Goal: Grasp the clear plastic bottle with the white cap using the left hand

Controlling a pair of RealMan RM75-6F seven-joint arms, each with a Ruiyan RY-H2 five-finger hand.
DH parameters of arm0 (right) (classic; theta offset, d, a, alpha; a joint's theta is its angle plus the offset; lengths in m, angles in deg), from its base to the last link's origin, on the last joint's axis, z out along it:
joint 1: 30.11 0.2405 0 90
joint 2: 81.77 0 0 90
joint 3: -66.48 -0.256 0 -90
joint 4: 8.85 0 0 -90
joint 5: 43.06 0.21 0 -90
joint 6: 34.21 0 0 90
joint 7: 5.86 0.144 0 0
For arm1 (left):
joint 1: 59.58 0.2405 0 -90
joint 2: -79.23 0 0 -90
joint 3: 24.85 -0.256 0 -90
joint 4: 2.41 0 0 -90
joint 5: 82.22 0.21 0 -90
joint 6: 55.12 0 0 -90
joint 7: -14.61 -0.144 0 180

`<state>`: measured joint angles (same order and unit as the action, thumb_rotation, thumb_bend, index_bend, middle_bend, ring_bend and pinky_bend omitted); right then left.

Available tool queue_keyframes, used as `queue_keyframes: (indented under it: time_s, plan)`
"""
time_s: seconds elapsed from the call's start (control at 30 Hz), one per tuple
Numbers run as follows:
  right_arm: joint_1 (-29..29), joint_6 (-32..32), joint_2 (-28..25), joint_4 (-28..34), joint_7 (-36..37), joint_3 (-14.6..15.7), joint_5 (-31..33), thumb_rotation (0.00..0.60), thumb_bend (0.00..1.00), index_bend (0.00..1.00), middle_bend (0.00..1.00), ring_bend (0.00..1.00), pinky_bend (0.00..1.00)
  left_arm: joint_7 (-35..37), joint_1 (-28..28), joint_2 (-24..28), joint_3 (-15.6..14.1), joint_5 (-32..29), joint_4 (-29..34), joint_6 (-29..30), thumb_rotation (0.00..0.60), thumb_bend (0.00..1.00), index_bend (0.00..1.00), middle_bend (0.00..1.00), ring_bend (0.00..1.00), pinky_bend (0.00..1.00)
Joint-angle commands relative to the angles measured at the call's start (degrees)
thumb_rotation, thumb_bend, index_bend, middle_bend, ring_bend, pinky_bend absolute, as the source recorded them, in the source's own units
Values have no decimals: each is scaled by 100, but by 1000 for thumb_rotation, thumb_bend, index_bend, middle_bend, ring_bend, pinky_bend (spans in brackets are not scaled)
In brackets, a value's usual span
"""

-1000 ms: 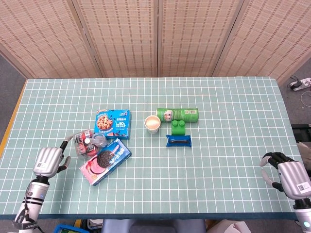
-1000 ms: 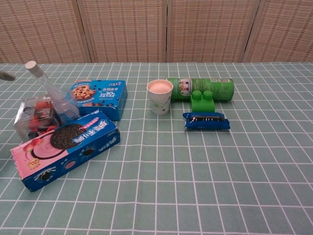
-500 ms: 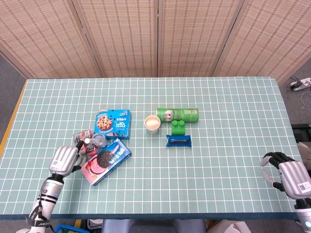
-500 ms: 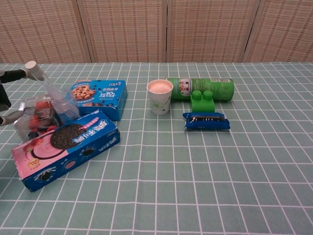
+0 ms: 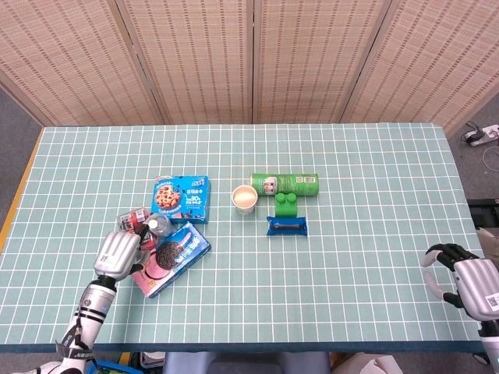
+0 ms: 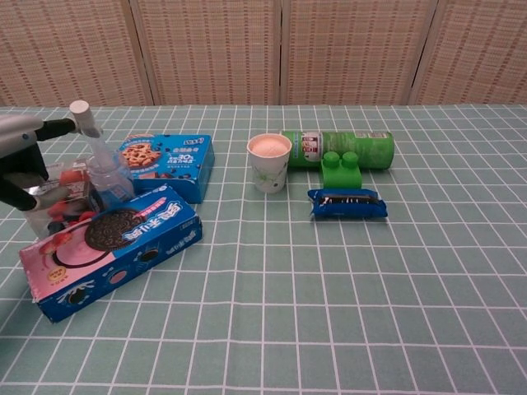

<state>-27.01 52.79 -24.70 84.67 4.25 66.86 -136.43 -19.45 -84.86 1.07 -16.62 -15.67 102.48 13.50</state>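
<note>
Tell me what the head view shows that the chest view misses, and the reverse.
Only the head view shows the right hand, held off the near right corner of the table, and the back of the left hand with its forearm.

Only the chest view shows the clear plastic bottle side-on, tilted, its white cap raised and touched by a dark fingertip.

Both show the two blue cookie boxes, the paper cup, the green can lying on its side, the green block and the blue packet.
</note>
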Motion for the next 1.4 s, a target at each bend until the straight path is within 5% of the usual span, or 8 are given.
queue_keyframes:
  time_s: [0.03,0.3,0.47,0.77,0.93,1.4]
  plan:
    - [-2,4,-11,-7,28,3,-7,600,344,487,395,310,520,-58,-46,-29,1,-50,19,13,600,443,107,1000,947,1000]
    - [9,-22,-28,-19,86,0,6,600,344,487,395,310,520,-41,-170,-85,59,-110,1,70,600,442,101,1000,947,1000]
    - [14,-37,-29,-23,99,-2,17,600,344,487,395,310,520,795,-199,-3,168,71,-79,-62,600,362,101,1000,956,1000]
    - [23,-61,-24,-24,96,-6,30,600,344,487,395,310,520,2298,-255,67,474,256,-179,-197,600,202,264,1000,1000,1000]
    - [39,-96,-22,-27,96,-10,48,600,343,487,395,310,521,3041,-333,-32,679,87,-278,-358,600,192,410,1000,1000,1000]
    - [41,-97,-48,-52,197,-17,63,600,344,487,395,310,521,3482,-499,-485,891,-395,-960,-429,600,189,467,1000,1000,1000]
